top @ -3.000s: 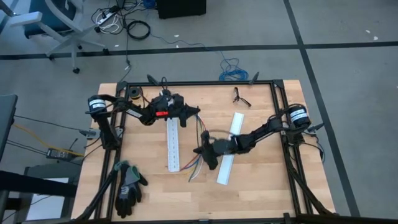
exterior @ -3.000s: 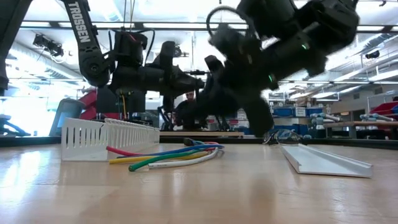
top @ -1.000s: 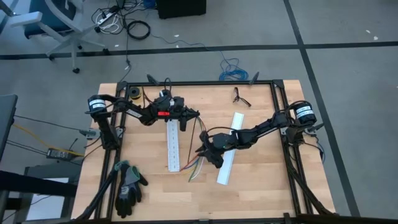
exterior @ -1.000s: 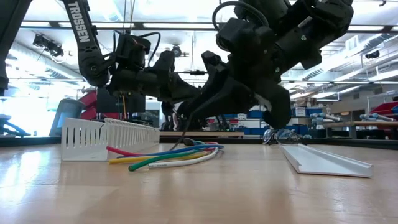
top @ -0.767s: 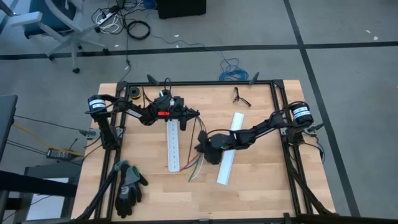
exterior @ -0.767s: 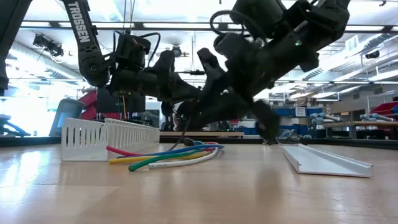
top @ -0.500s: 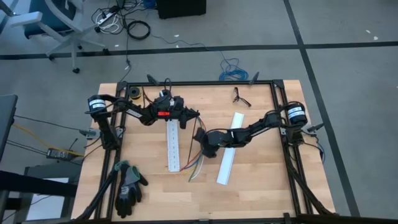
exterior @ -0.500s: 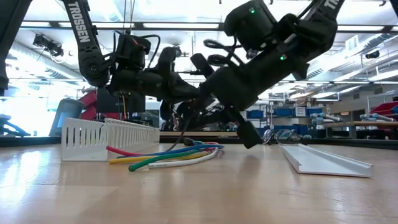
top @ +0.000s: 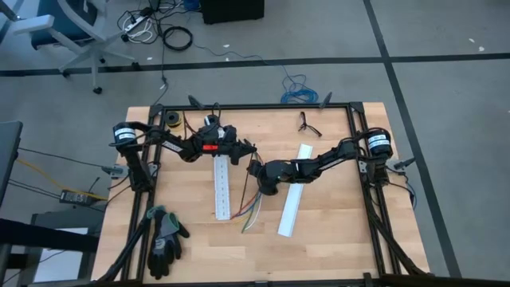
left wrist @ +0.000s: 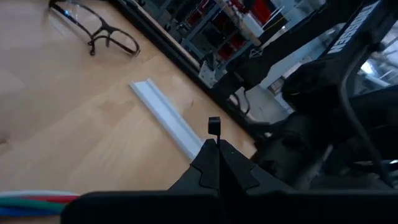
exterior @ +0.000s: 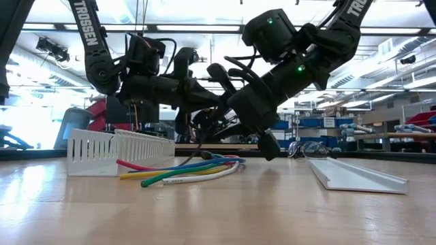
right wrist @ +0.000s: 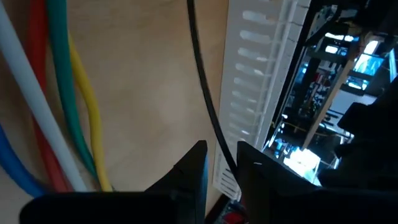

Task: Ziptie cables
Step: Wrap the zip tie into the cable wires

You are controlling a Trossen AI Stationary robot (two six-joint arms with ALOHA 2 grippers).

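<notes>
The cables (top: 251, 211), a loose bundle of coloured wires, lie flat on the wooden table near its middle; they also show in the low view (exterior: 184, 170) and the right wrist view (right wrist: 56, 93). A thin black zip tie (right wrist: 205, 93) runs from my left gripper (top: 252, 149), which is shut on its head, down toward the near ends of the cables. My right gripper (top: 256, 182) hovers over the cables' far part, rolled onto its side, with the strap between its fingertips (right wrist: 222, 163). My left gripper pinches the zip tie just below its small square head (left wrist: 214, 124), which sticks out past the shut fingertips. The fingers come in level from the table's left. The strap hangs away below them, clear of the table there. My right gripper has the zip tie's strap (right wrist: 227, 155) between its two fingers, which lie across it and come slanting down from the table's right. The strap runs on past the fingertips toward the cables. The gripper itself hides the exact place of contact.
A long white perforated strip (top: 221, 187) lies left of the cables, and a plain white strip (top: 290, 195) lies to their right. Safety glasses (top: 309, 123) rest near the far edge. Black gloves (top: 163, 239) lie at the near left corner.
My right gripper has gone toward the table's far edge and a little left, closer to my left gripper, and has rolled strongly about its own axis. My left gripper has rolled somewhat in place. The cables have stayed where they were.
</notes>
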